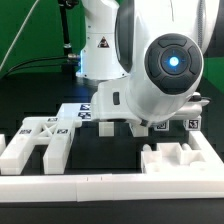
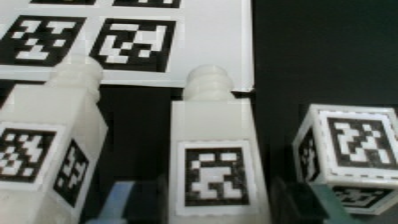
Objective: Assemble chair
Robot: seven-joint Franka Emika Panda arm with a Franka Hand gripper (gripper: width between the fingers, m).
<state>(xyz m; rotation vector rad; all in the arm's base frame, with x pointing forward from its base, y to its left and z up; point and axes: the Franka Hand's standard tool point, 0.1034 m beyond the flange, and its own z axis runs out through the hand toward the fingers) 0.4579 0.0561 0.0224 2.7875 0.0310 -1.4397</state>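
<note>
The chair looked barely begun: its white parts lay loose on the tabletop (image 1: 110, 158), none visibly joined, so nearly all the joining was left. The exterior view showed one slab (image 1: 45, 140) at its left and one block (image 1: 175, 158) at its right, well apart. The wrist view showed three tagged pieces near the marker board (image 2: 107, 40): one post (image 2: 50, 130), a second post (image 2: 214, 150) beside it, and a squarer piece (image 2: 356, 140). The jaws were partly apart.

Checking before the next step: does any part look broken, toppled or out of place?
Nothing stands out. The chunky white plastic tagged chair blocks lie whole and apart on the black table; the white arm hides the middle.
</note>
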